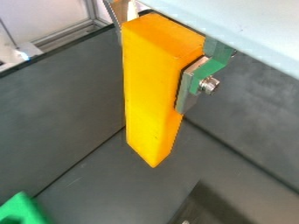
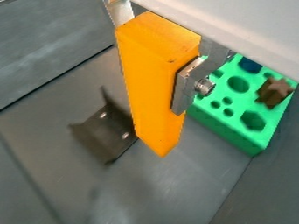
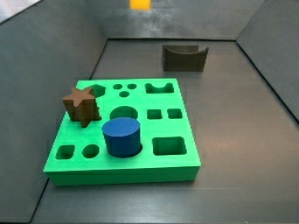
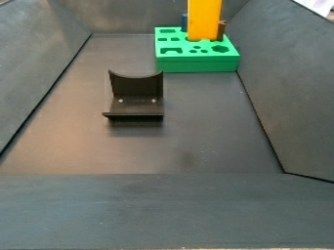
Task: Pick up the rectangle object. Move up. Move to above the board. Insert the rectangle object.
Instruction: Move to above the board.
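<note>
My gripper (image 1: 152,52) is shut on the rectangle object (image 1: 152,96), a tall orange-yellow block that hangs upright, well above the floor. In both wrist views a silver finger (image 2: 187,83) presses on one flat side and the second finger shows at the opposite top edge. The board (image 2: 239,114), a bright green slab with cut-out holes, lies off to one side of the block's lower end. In a side view only the block's lower tip (image 3: 140,4) shows, above and beyond the board (image 3: 122,166). From the opposite side the block (image 4: 204,20) stands in line with the board (image 4: 196,54).
A blue cylinder (image 3: 121,137) and a brown star block (image 3: 79,102) stand in holes of the board. The dark fixture (image 4: 133,96) sits on the floor between the board and the near end of the bin. Sloped grey walls (image 4: 53,78) enclose the floor.
</note>
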### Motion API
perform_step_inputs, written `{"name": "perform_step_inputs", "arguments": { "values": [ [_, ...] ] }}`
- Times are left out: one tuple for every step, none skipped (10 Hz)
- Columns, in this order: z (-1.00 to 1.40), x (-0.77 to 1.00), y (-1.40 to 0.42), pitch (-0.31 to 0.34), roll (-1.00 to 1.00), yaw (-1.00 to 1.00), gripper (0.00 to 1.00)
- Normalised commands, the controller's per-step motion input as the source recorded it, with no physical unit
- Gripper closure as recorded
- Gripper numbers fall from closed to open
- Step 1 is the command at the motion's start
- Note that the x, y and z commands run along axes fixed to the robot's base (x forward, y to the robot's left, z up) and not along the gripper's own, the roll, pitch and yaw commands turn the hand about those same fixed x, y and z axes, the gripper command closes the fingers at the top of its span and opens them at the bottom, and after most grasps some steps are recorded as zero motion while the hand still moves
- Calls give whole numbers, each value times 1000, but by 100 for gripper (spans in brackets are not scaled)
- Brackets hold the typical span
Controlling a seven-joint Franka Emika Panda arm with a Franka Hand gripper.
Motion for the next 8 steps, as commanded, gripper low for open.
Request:
{"name": "perform_step_inputs", "arguments": {
  "values": [
    [200,43,-1000,57,-18,-20,100],
    [200,44,-1000,46,-19,-11,100],
    [202,45,-1000,41,-11,-2,100],
    [212,46,-1000,37,-10,0,100],
    [213,47,-1000,37,-11,6,100],
    [218,52,-1000,43,2,9,100],
    [221,60,-1000,58,-4,6,100],
    [228,80,-1000,85,6,4,100]
  ]
}}
